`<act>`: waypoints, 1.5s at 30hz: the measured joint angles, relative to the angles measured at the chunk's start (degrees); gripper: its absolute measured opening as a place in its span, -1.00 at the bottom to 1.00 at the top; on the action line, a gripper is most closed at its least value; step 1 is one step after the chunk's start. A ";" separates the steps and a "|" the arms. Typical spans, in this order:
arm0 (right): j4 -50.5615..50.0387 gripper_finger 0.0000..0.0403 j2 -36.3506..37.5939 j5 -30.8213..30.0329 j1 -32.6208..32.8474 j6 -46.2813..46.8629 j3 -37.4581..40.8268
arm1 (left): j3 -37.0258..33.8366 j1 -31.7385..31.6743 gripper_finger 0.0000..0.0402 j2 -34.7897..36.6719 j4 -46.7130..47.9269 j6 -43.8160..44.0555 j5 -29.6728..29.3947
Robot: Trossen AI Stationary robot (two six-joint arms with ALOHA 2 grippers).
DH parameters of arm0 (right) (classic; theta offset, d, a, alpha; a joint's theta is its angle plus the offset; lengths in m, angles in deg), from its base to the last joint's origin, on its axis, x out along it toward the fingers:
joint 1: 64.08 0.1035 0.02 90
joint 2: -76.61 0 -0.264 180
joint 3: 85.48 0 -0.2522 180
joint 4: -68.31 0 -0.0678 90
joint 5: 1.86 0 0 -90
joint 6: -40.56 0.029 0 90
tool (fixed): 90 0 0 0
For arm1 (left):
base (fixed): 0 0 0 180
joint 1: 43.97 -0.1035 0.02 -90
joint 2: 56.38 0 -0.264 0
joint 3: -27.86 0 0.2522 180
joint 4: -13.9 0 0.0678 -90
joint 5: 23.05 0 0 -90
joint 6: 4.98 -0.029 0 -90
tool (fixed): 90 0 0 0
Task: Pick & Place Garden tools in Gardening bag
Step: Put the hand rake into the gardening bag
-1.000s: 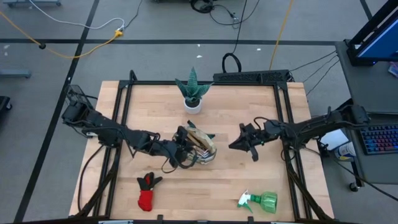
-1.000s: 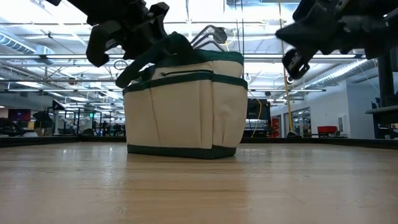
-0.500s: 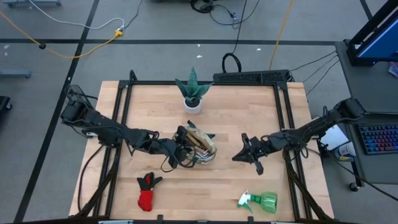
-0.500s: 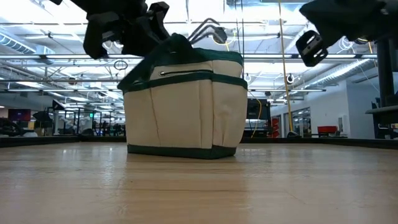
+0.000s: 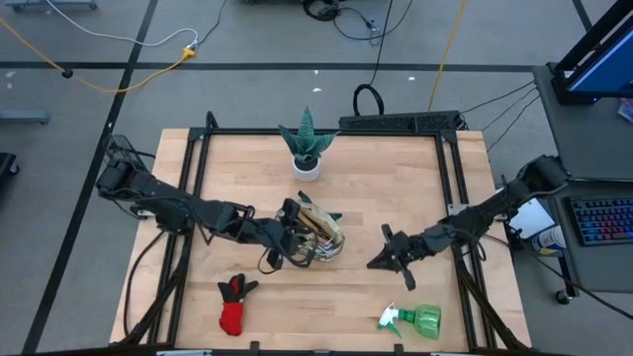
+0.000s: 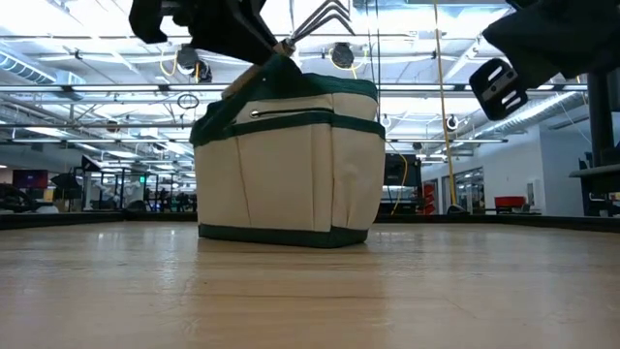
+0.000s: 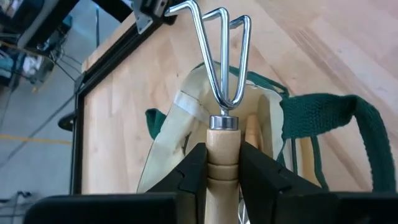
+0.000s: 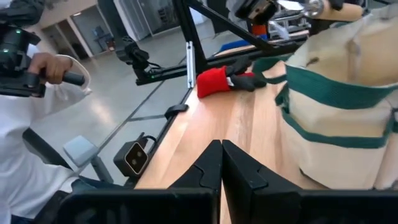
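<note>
The beige gardening bag (image 5: 318, 235) with green trim stands mid-table, also seen in the low view (image 6: 291, 165). My left gripper (image 7: 222, 171) hovers over the bag's left rim, shut on a wooden-handled rake whose metal prongs (image 7: 221, 56) stick out above the bag (image 6: 325, 17). My right gripper (image 5: 377, 262) is shut with nothing between its fingers, right of the bag and just beyond the green spray bottle (image 5: 415, 319), which lies near the front edge. The red-black glove (image 5: 233, 303) lies at the front left. My left gripper pinches the rake's wooden handle (image 7: 222, 149) between its two fingers (image 7: 193, 171), just behind the metal collar. The fingers come from the table's left, slanting down, and lie along the handle. The prong end juts past the fingertips, clear above the bag's opening; the handle's rear is hidden.
A spiky green plant in a white pot (image 5: 307, 150) stands at the far middle. Another wooden handle (image 7: 252, 127) shows inside the bag. The bag's green loop handle (image 7: 329, 118) drapes over its rim. A person (image 8: 31, 93) stands beyond the table's near edge.
My left gripper has risen with the rake, so the prongs stand higher over the bag. My right gripper, still shut, has swung toward the table's near edge, closer to the spray bottle.
</note>
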 joint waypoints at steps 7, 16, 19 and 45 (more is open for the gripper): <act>1.01 -1.00 -0.41 -0.02 -0.07 -1.01 -0.02 | 0.15 -0.02 -0.63 0.00 7.11 4.57 -0.17; 1.39 -1.00 -0.38 -2.80 -0.07 -1.45 -0.02 | 0.15 -0.95 -0.61 0.00 4.27 -1.69 -1.33; 1.39 -1.00 -0.38 -3.03 -0.11 -1.45 -0.02 | 0.15 -2.24 -0.64 0.00 -0.14 -5.05 -1.66; 1.54 -1.00 -0.38 -2.99 -0.09 -2.50 -0.02 | 0.04 -10.23 -0.61 -4.26 8.88 -5.81 13.46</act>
